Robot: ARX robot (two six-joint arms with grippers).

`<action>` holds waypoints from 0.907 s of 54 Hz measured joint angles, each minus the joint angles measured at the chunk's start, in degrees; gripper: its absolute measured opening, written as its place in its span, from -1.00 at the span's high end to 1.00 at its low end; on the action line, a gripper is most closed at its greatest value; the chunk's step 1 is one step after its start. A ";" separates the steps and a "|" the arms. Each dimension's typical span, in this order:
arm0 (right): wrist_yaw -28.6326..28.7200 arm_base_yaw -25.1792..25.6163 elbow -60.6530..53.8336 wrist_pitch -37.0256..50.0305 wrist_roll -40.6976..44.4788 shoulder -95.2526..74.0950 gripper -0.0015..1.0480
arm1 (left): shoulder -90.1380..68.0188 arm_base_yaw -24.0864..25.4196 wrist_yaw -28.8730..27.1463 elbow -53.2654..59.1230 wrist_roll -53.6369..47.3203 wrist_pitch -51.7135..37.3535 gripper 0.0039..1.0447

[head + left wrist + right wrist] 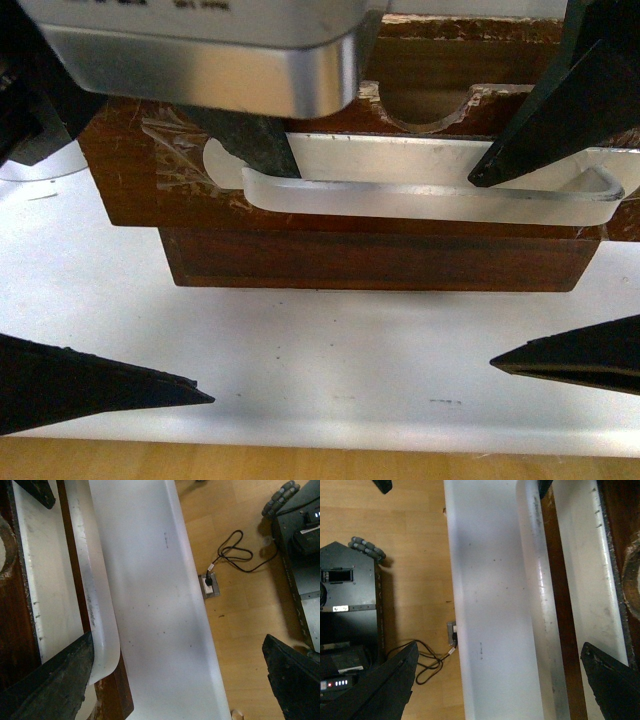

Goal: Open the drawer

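Observation:
The drawer has a dark brown scratched front, a half-round notch at its top edge and a long white handle taped on. My left gripper is open and straddles the handle's left end: one finger is behind the handle, the other below, over the white surface. My right gripper is open and straddles the right end the same way. In the left wrist view my gripper spans the handle. In the right wrist view my gripper spans the handle.
A plain dark drawer front without a handle sits below. A white ledge runs in front of the drawers, with wooden floor beyond. A floor socket with a black cable and the black robot base lie below. A metal housing fills the top left.

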State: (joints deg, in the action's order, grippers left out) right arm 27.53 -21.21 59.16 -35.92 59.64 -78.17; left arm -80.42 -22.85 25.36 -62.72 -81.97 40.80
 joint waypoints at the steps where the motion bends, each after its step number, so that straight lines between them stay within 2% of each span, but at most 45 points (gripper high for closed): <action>1: 0.11 0.13 -0.02 0.24 -0.07 0.07 -0.83 | 0.15 0.04 0.28 0.20 0.50 -0.85 -0.89; 13: 2.60 1.40 -0.42 2.56 -2.12 3.54 -0.83 | 2.67 1.86 4.07 0.39 4.63 -4.33 -0.89; 26: 2.54 3.39 -2.91 8.17 -4.74 7.67 -0.83 | 5.81 5.01 8.87 0.96 9.09 -9.18 -0.89; 39: 1.95 7.39 -8.02 18.91 -11.17 14.34 -0.83 | 11.26 12.00 15.65 6.40 18.56 -19.98 -0.89; 49: 1.38 12.26 -13.00 28.20 -17.35 20.15 -0.83 | 15.15 17.51 16.87 12.37 26.86 -32.04 -0.89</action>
State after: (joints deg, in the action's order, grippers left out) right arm 28.91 -8.95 46.15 -7.73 42.28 -58.02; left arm -65.28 -5.34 42.24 -50.35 -55.11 8.75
